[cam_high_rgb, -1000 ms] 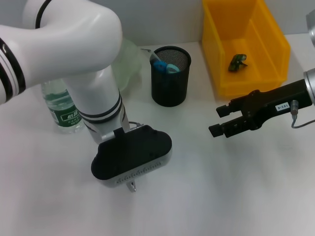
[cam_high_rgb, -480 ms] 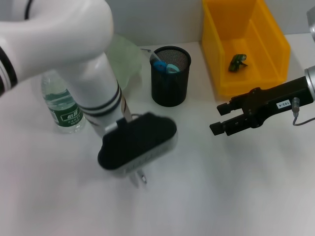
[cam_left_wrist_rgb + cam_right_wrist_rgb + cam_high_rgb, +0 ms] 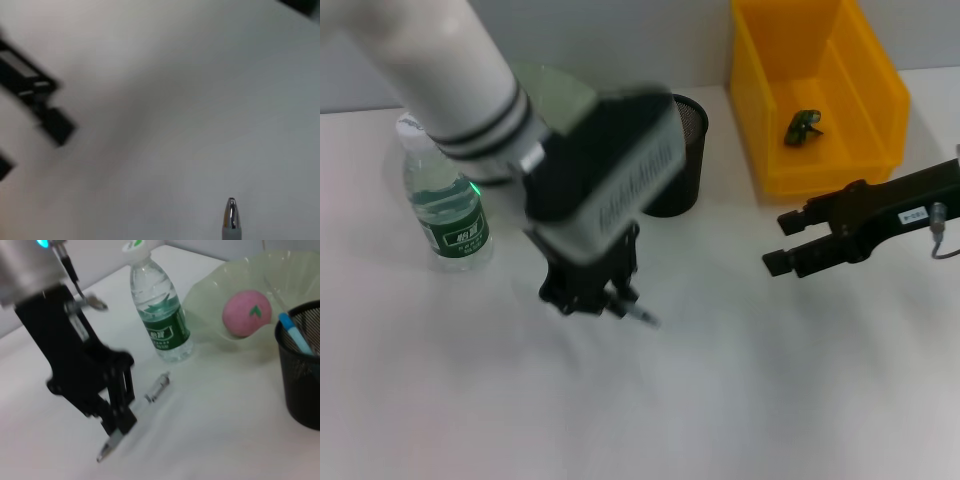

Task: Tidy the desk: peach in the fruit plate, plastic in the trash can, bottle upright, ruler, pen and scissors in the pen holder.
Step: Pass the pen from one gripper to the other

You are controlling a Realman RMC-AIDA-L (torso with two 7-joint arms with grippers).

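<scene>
Left gripper (image 3: 592,297): black, over the white desk (image 3: 740,400) in front of the pen holder (image 3: 682,160). Fingers pressed together on the pen (image 3: 638,313); the right wrist view shows the fingers (image 3: 119,410) clamped round the pen's middle, the barrel slanted, its tip low and close to the desk surface. The left wrist view shows only the pen's silver tip against bare desk, with the other gripper farther off.

Right gripper (image 3: 782,243): black, held above the desk well to the right of the left gripper, just in front of the yellow bin (image 3: 820,90). Fingers spread apart, nothing between them.

Pen holder: black mesh cup, upright, beyond the left gripper and partly hidden by that arm. A blue item (image 3: 295,335) stands inside it.

Bottle (image 3: 445,205): clear, green label, upright, to the left of the left gripper.

Plate (image 3: 235,295): pale green, behind the bottle and beside the pen holder.

Peach (image 3: 246,313): pink, lying in the plate.

Yellow bin: at the far right of the desk, a small dark green scrap (image 3: 802,126) on its floor.
</scene>
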